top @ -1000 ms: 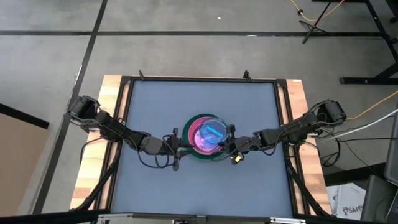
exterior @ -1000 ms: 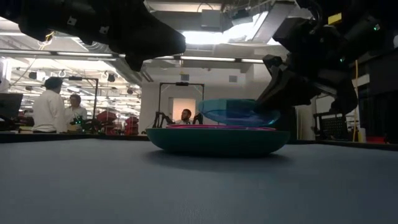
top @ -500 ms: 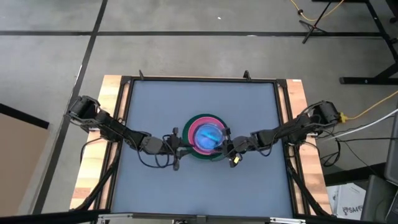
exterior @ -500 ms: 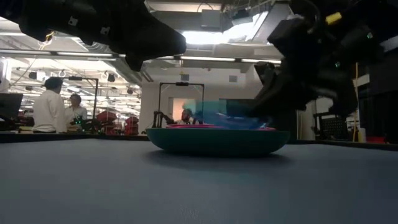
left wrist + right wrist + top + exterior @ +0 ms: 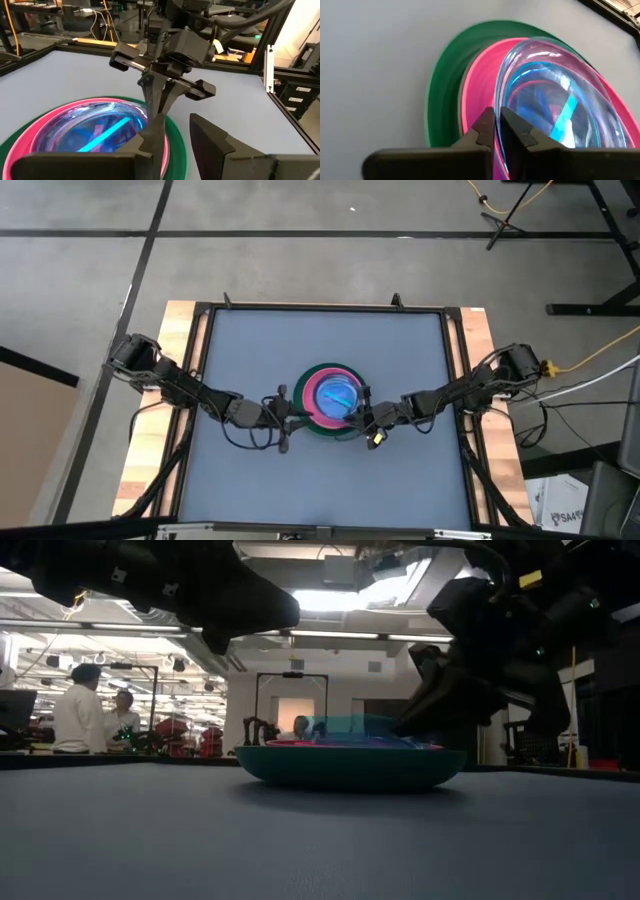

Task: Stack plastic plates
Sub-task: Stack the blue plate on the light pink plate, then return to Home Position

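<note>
A stack of plates stands mid-table. A large dark green plate (image 5: 318, 427) (image 5: 350, 766) sits on the table. A hot pink plate (image 5: 314, 390) (image 5: 480, 85) lies in it, and a translucent blue plate (image 5: 338, 394) (image 5: 345, 727) is on top. Smaller plates below the blue one show only as tints. My right gripper (image 5: 358, 412) (image 5: 494, 119) is at the stack's right side, shut on the blue plate. My left gripper (image 5: 284, 416) (image 5: 175, 122) hovers open just left of the stack and touches nothing. My right gripper pinches the blue plate's rim (image 5: 500, 97) on the side toward the table's right edge. One finger is inside the rim and one outside. The fingers (image 5: 159, 102) slant down from the right. The plate lies low and about level on the pink plate.
Grey table surface lies bare all around the stack. A black frame (image 5: 205, 380) borders it, with wooden strips (image 5: 170, 380) on the left and right sides. People stand in the room far behind the table (image 5: 85, 710).
My right gripper has moved down and slightly toward the table's left, still shut on the blue plate's rim. The plate was raised and tilted above the stack. Now it lies level on the pink plate. The left arm has kept still.
</note>
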